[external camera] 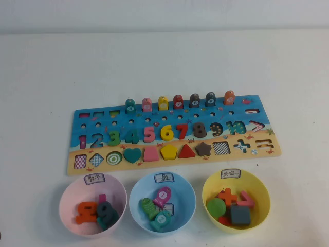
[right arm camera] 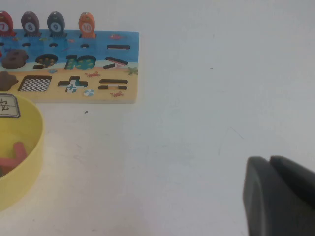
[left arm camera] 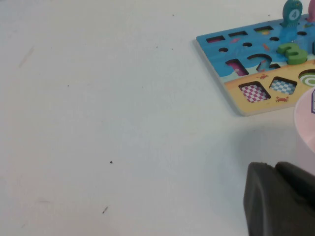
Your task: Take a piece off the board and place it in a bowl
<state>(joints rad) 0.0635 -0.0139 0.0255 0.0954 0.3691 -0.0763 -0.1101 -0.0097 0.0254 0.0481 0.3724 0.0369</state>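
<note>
The green "3" piece [external camera: 114,137] sits in its slot on the left part of the board [external camera: 87,123], between the "2" and the teal "4". The left wrist view also shows this piece [left arm camera: 291,51] on the board's [left arm camera: 231,49] corner. The pink bowl [external camera: 67,191] stands in front of the board's left end, and only its rim [left arm camera: 306,118] shows in the left wrist view. My left gripper [left arm camera: 275,167] is shut and empty, over bare table left of the pink bowl. My right gripper [right arm camera: 269,161] is shut and empty, over bare table right of the board. Neither gripper shows in the high view.
A light blue bowl [external camera: 138,191] and a yellow bowl [external camera: 263,191] stand to the right of the pink one, each holding pieces. Several fish pegs [external camera: 178,102] line the board's back edge. The pink bowl holds an orange piece [external camera: 85,212] and a dark grey one [external camera: 107,210].
</note>
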